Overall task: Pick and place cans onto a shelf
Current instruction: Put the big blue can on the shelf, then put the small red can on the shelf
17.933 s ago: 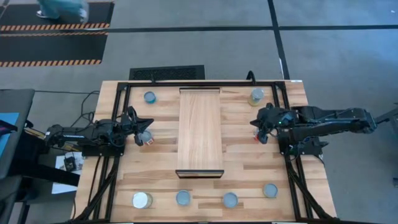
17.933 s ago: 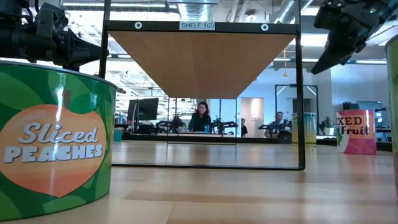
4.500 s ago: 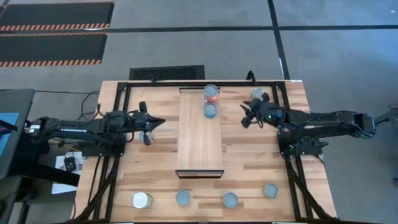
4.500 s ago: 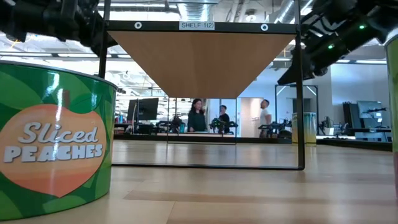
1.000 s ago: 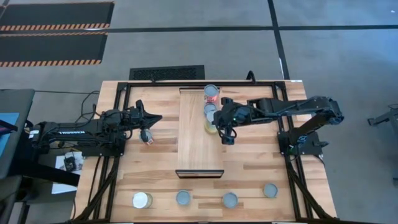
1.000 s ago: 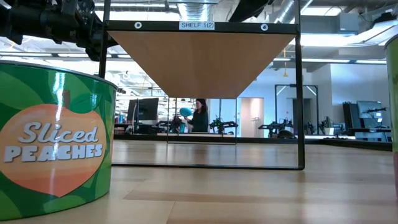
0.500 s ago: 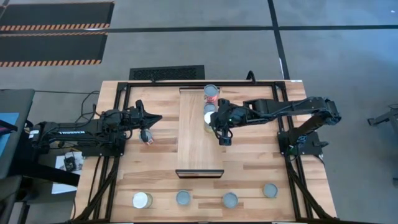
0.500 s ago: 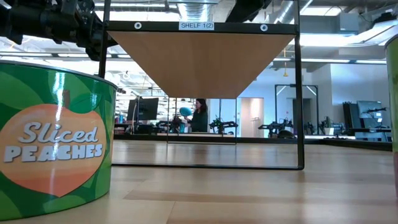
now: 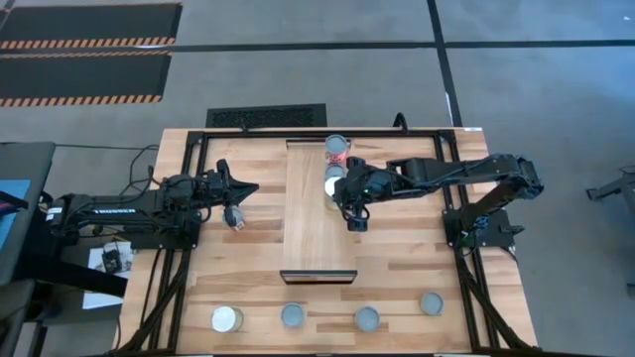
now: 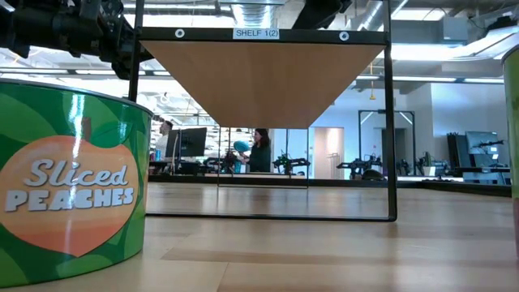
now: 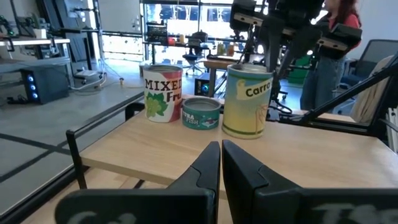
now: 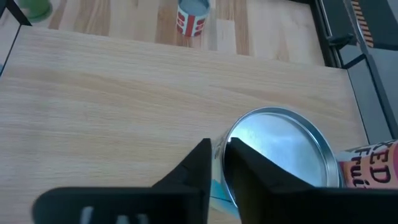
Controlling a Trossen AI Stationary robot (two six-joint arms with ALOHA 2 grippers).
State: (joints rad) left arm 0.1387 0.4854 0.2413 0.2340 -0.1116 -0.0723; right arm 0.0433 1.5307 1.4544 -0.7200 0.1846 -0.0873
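Three cans stand on the light-wood shelf [image 9: 317, 238] toward its far end: a red mixed-fruit can [image 9: 337, 149], a low teal tuna can [image 11: 201, 113] and a tall pale carrots can [image 11: 247, 101]. My right gripper [image 12: 217, 149] reaches in from the table's right, over the carrots can [image 9: 333, 188], and is slightly open around its top edge. My left gripper [image 11: 220, 155] is shut and empty, raised to shelf height left of the shelf. A small red can [image 9: 239, 221] stands on the table by it. My right gripper has the rim [image 12: 225, 138] of the carrots can's silver top between its two nearly closed fingers, one finger over the top and one outside the wall. The fingers come from above, slanting from the table's right. The can stands upright, its base on the shelf [image 11: 242, 134].
Several cans stand in a row along the table's near edge: a white-topped one [image 9: 226, 318], then others [image 9: 293, 315], [image 9: 367, 317], [image 9: 431, 302]. The peaches can [image 10: 73, 195] fills the low view's left. The shelf's black frame posts [image 10: 392, 122] stand around it. People move in the room behind.
My right gripper has moved from the table's far right to the shelf with the carrots can, which stays upright and now stands close beside the tuna can.
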